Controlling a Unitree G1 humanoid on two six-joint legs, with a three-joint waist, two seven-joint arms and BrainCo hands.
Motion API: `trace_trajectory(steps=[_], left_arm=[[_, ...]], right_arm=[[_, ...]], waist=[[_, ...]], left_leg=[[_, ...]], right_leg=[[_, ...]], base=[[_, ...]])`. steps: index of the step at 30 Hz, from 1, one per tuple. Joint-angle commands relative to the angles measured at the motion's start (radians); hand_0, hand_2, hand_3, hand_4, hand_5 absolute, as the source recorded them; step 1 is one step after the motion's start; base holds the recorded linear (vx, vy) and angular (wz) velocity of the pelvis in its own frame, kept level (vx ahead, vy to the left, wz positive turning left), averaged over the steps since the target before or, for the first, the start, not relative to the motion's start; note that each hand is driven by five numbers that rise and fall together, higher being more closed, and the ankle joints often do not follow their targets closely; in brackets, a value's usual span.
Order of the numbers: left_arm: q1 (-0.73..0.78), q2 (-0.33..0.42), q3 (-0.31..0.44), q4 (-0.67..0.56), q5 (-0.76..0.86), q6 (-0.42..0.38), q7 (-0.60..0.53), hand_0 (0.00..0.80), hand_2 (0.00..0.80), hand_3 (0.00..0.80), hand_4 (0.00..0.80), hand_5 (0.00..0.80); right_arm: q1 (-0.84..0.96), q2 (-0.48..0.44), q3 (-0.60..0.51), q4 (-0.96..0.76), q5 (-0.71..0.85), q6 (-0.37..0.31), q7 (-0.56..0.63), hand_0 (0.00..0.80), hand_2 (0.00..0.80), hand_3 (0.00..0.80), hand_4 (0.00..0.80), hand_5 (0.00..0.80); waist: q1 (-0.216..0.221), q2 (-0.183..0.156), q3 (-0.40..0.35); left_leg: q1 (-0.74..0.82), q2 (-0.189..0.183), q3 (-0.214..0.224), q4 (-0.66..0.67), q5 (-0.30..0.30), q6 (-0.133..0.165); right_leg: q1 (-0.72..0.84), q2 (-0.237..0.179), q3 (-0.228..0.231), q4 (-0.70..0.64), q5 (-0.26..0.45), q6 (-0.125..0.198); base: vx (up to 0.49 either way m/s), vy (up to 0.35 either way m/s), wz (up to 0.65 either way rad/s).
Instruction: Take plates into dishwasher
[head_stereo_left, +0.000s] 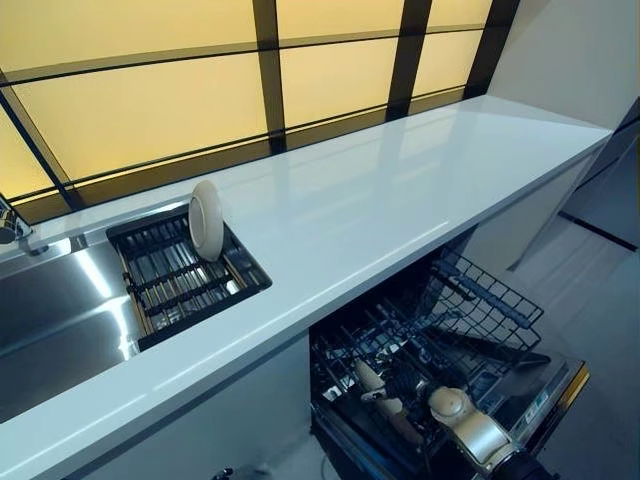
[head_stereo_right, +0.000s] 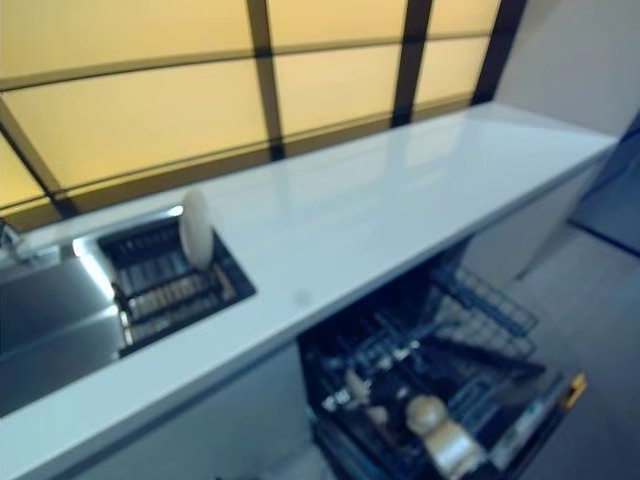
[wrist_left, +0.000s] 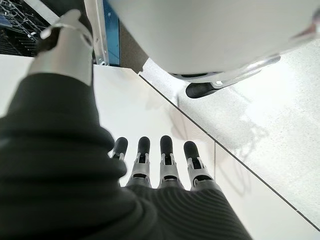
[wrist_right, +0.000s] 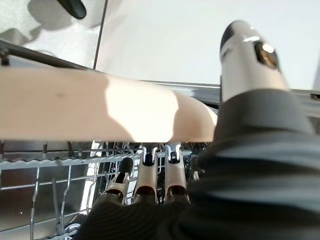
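Plates show in two places: one round white plate (head_stereo_left: 206, 219) stands upright on edge in the dark slatted drying rack (head_stereo_left: 186, 277), and a pale cream plate (wrist_right: 100, 107) stands in the dishwasher's lower wire rack (head_stereo_left: 440, 345), by the open right hand.

Largest in view is the long glossy white countertop (head_stereo_left: 400, 190), running under a wide window of amber panes in dark frames (head_stereo_left: 270, 70). At the countertop's left end is a stainless steel sink (head_stereo_left: 50, 320); the drying rack fills the sink's right part, and the white plate stands near the rack's back edge, leaning slightly.

Below the countertop's front edge the black dishwasher (head_stereo_left: 540, 395) stands open, its door down and its dark wire basket pulled out. In the head views the right hand (head_stereo_left: 455, 410) sits low in the basket's front part, near the door's outer edge. In its wrist view the fingers (wrist_right: 172, 175) reach below the cream plate's rim and the thumb (wrist_right: 245, 55) is off to the right, so the plate is not clamped between them, but stands in the basket's tines.

The left hand (wrist_left: 160, 170) shows only in its own wrist view, hanging above the pale floor (wrist_left: 270, 140), its fingers (wrist_left: 166, 147) straight, side by side and holding nothing.
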Motion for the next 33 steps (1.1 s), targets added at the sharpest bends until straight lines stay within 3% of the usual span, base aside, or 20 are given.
trace_trajectory(steps=[1, 9, 20, 33], left_arm=[[-0.029, -0.002, -0.011, 0.025, 0.044, -0.035, 0.002, 0.000, 0.000, 0.000, 0.000, 0.000], [-0.003, -0.007, 0.006, 0.025, 0.044, -0.040, -0.001, 0.000, 0.000, 0.000, 0.000, 0.000], [0.069, -0.007, 0.068, 0.032, 0.079, -0.063, -0.005, 0.000, 0.000, 0.000, 0.000, 0.000], [0.138, 0.022, 0.152, 0.047, 0.146, -0.093, -0.027, 0.000, 0.000, 0.000, 0.000, 0.000]], right_arm=[[0.063, 0.050, 0.037, -0.132, 0.081, -0.064, 0.017, 0.000, 0.000, 0.000, 0.000, 0.000], [0.112, 0.012, -0.071, -0.172, 0.113, -0.116, -0.018, 0.000, 0.000, 0.000, 0.000, 0.000], [0.204, -0.042, -0.319, -0.263, 0.174, -0.143, -0.109, 0.000, 0.000, 0.000, 0.000, 0.000], [0.260, -0.184, -0.613, -0.256, 0.164, -0.090, -0.134, 0.000, 0.000, 0.000, 0.000, 0.000]], waist=[[0.004, -0.020, -0.006], [-0.011, -0.016, -0.014], [-0.039, -0.024, -0.031], [-0.036, -0.051, -0.059]], left_leg=[[-0.061, -0.009, 0.005, -0.001, 0.049, -0.012], [-0.045, -0.009, 0.011, -0.005, 0.048, -0.010], [-0.013, -0.003, 0.020, -0.013, 0.047, -0.009], [0.014, 0.017, 0.024, -0.009, 0.044, -0.010]], right_leg=[[-0.068, -0.019, 0.028, 0.062, 0.036, -0.017], [-0.051, -0.018, 0.031, 0.058, 0.035, -0.017], [-0.025, -0.008, 0.043, 0.053, 0.032, -0.018], [0.020, 0.016, 0.054, 0.037, 0.023, -0.025]], base=[[0.000, 0.000, 0.00], [0.000, 0.000, 0.00], [0.014, -0.008, -0.03], [0.051, -0.046, -0.01]])
